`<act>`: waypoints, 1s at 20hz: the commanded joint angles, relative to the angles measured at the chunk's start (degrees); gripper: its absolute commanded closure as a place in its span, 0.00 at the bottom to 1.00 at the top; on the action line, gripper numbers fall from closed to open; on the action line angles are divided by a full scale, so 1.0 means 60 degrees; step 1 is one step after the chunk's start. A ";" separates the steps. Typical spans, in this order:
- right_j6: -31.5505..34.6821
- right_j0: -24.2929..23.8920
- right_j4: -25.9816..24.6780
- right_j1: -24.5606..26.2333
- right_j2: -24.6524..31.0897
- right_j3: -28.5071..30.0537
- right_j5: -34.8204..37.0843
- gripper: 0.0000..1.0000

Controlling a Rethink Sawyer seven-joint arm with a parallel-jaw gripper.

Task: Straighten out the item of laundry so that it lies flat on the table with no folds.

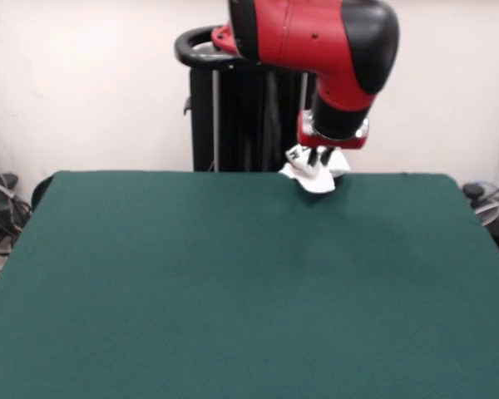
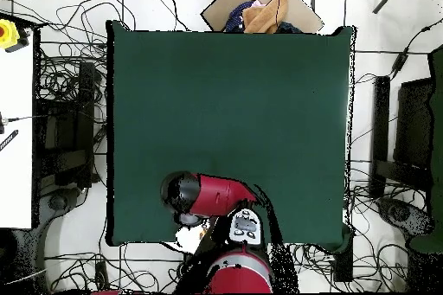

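Note:
The item of laundry (image 1: pixel 315 176) is a small crumpled white bundle at the far edge of the dark green table (image 1: pixel 233 283), right of the middle. A bit of its black print shows. My gripper (image 1: pixel 319 158) comes down at a slant from the red and black arm and is shut on the top of the bundle, which hangs bunched around the fingers just over the table's edge. In the overhead view the arm (image 2: pixel 212 196) covers the gripper. Only a white bit of the laundry (image 2: pixel 185 238) shows at the table's near edge (image 2: pixel 138 241).
The black pedestal (image 1: pixel 233 108) stands just behind the table's far edge. In the overhead view a cardboard box with clothes (image 2: pixel 260 10) sits beyond the opposite edge. Cables lie on the floor around the table (image 2: pixel 69 84), and a white bench (image 2: pixel 17 136) stands at the left.

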 commanded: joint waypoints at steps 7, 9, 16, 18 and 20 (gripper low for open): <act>0.2891 0.0288 0.0920 -0.0166 -0.0351 -0.2300 0.0215 1.00; 0.2787 0.0348 0.0832 -0.0053 -0.0398 -0.2607 -0.0169 1.00; 0.2634 0.0568 0.0524 0.0423 -0.0631 -0.3483 -0.0602 1.00; 0.2438 0.0482 0.0447 0.0520 -0.0592 -0.3586 -0.0771 1.00; 0.2301 0.0417 0.0379 0.0615 -0.0564 -0.3612 -0.1076 1.00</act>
